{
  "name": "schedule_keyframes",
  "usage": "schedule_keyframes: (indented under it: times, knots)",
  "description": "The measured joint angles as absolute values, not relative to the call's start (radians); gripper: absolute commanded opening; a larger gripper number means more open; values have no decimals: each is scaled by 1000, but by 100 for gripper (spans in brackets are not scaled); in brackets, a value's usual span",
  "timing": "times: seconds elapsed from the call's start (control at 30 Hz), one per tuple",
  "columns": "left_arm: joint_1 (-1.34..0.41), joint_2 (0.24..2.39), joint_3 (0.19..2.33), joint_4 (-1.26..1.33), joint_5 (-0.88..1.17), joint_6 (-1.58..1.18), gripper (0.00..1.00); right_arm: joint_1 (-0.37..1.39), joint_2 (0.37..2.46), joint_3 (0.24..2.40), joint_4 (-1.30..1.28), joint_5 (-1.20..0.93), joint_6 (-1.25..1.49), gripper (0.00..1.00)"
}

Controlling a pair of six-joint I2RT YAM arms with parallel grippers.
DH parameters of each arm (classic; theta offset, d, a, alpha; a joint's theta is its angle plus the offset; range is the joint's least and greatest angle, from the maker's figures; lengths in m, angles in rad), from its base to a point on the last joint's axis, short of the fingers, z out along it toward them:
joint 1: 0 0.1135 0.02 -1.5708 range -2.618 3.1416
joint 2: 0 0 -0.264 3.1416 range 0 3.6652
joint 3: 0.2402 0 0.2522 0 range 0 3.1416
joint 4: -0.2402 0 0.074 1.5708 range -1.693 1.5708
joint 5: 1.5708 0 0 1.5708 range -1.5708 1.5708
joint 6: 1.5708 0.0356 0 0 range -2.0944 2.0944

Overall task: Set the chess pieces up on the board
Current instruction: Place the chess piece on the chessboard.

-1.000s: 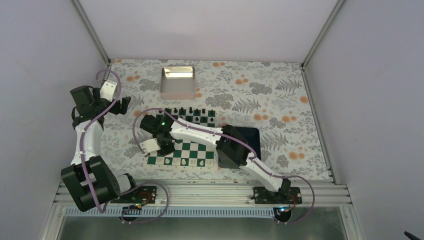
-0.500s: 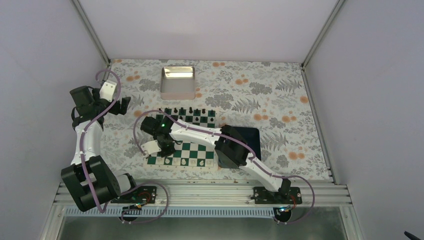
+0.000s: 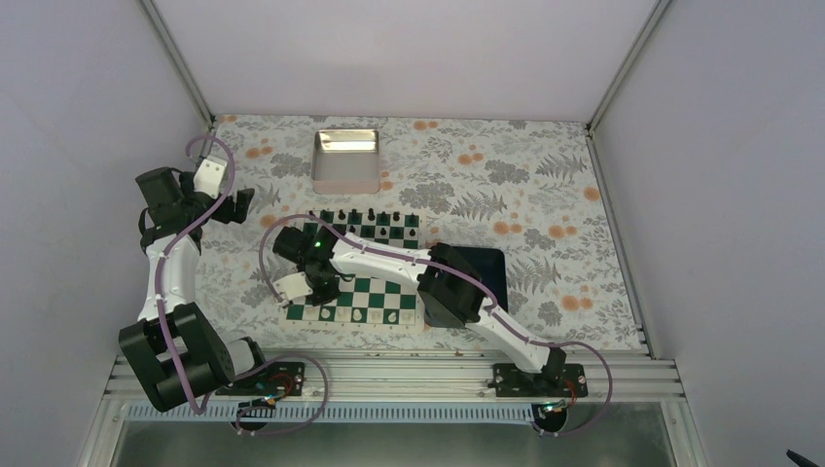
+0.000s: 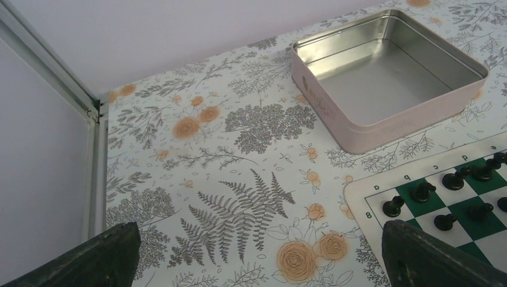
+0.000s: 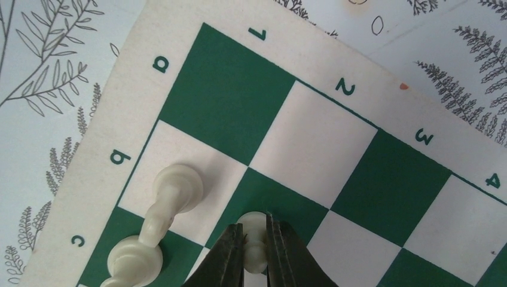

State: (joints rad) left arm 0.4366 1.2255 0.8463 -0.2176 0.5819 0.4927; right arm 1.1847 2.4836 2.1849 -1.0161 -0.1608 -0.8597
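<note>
The green and white board [image 3: 375, 288] lies mid-table; its near left corner fills the right wrist view [image 5: 359, 131]. My right gripper [image 5: 256, 236] is shut on a small white pawn [image 5: 253, 222], whose base is at a green square in row 2, column b. In the top view this gripper [image 3: 313, 295] is over the board's near left part. Two more white pieces stand beside it, one [image 5: 176, 185] on the white b1 square and one [image 5: 134, 260] on c1. More white pieces line the near row [image 3: 375, 315]. My left gripper [image 3: 243, 201] is open and empty above the cloth [image 4: 260, 263], left of the board's far corner.
Black pieces [image 3: 375, 219] stand on the board's far rows and also show in the left wrist view [image 4: 454, 179]. A shiny empty tin [image 3: 345, 161] sits behind the board [image 4: 388, 72]. A dark blue tray [image 3: 489, 261] lies right of the board, partly under the right arm.
My right gripper has stayed in place with the pawn in it. The left arm has not moved.
</note>
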Motion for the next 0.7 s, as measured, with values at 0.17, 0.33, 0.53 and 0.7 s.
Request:
schedule_keyframes:
  times: [0.17, 0.33, 0.53, 0.7]
  knots:
    - [438, 1225, 846, -218, 588, 493, 100, 1185, 2484, 2185, -1011, -160, -860, 10]
    - [442, 1225, 846, -218, 588, 493, 100, 1184, 2484, 2185, -1008, -160, -860, 12]
    - [442, 1225, 846, -218, 592, 493, 100, 1184, 2484, 2181, -1002, -154, -860, 21]
    - [442, 1224, 846, -218, 599, 493, 100, 1183, 2479, 2177, -995, -144, -855, 27]
